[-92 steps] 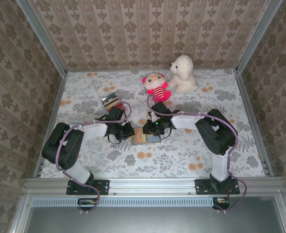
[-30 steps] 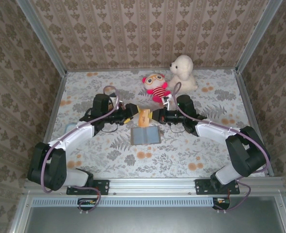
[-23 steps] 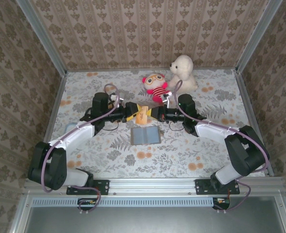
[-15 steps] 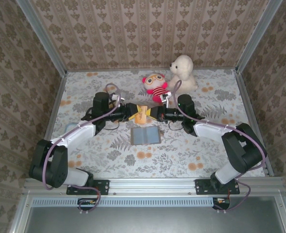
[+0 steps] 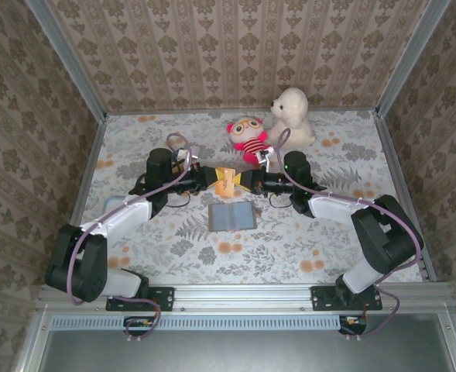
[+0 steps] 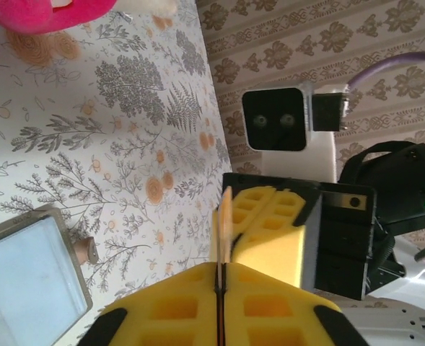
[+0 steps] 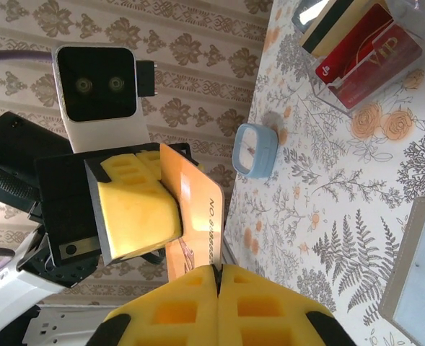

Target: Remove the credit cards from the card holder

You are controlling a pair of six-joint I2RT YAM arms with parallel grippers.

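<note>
1. A gold-brown credit card [image 5: 227, 183] is held in the air above the flowered desk [image 5: 313, 240]. It sits between the two arms, which are stretched toward each other from the left and the right.
2. The left fingers [image 6: 176, 310] are clenched on this card. In the left wrist view it is seen edge-on, rising out of the seam between the yellow pads.
3. The right fingers [image 7: 270, 306] are pressed together as well, with the card's lower corner gripped at their seam. In the right wrist view its orange-gold printed face is seen tilted.
4. The card holder [image 5: 232, 216] lies open and flat on the desk, just on the near side of the held card and apart from both pairs of fingers. Its bluish-grey inner faces are turned up, with the centre crease visible. Whether any cards are left in it cannot be told.
5. A clear tray [image 7: 329, 92] is seen on the desk past the left arm in the right wrist view. A red card [image 7: 367, 50] marked "VIP" is held in it, with a pale-and-dark banded card [image 7: 335, 21] just beside it.
6. A small light-blue case [image 7: 254, 150] lies on the desk near the left forearm.
7. A red-striped plush doll [image 5: 251, 141] and a white plush animal [image 5: 291, 116] are set side by side at the far edge of the desk, well apart from the card holder.
</note>
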